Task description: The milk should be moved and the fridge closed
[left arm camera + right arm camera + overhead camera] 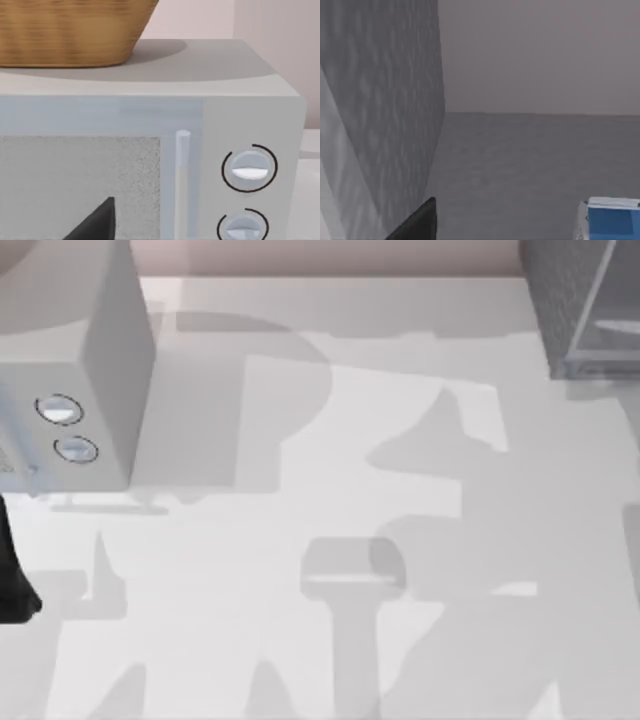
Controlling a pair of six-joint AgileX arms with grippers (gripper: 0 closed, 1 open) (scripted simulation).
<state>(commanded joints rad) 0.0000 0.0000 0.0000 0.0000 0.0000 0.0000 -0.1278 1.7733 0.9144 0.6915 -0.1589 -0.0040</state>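
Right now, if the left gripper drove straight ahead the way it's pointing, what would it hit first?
Most likely the microwave: in the left wrist view its front fills the way ahead, with the textured door window dead in line beyond the dark fingertip. How far off is unclear.

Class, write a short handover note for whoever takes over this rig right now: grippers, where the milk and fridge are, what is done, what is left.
Left gripper: faces the microwave, which has a basket on top; fingers not readable.
Right gripper: beside the fridge, fingers not readable.
Milk: close to the right gripper, near the fridge.
Fridge: table's far right corner, door apparently open.
Done: nothing confirmed.
Left: move the milk, close the fridge.
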